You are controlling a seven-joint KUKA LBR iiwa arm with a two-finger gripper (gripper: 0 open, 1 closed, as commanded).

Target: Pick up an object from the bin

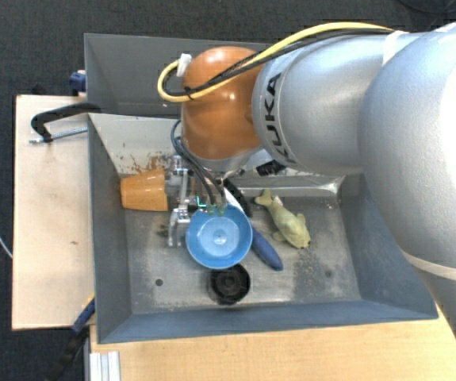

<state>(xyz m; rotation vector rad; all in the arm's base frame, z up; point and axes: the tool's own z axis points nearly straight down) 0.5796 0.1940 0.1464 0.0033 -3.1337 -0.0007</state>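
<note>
Jaws: I cannot tell how wide they stand. The gripper (178, 227) is low in the bin (132, 279), left of centre. Its metal end is close to the floor, and wrist hardware and cables crowd the view from above. I see nothing clearly clamped, so I log no hold.

Nearest thing: a blue bowl (218, 240), mouth up, just beside the gripper on its right. Its rim looks to be against the metal, though whether they actually touch I can't say. A blue handle (266, 253) pokes out from under the bowl's right edge. It may belong to the bowl, or it may be a separate item.

Next out:
- An orange cup (143, 190) lies on its side, close on the gripper's upper left near the back wall.
- A black round thing (229, 284) sits on the floor just below the bowl.
- A yellow-green toy (286, 221), fish-like in shape, lies right of the bowl and apart from it.

Above all of this sit the orange cover (216, 105) at the wrist and the grey arm (346, 101), which comes in from the right.

Progress, my read: the descent into the bin looks done or nearly done. The grasp is unconfirmed. The bowl and the cup both rest on the floor, so nothing is lifted. What is left is to close on one item, most likely the bowl or the cup given where the gripper is, then raise it clear of the walls.
</note>
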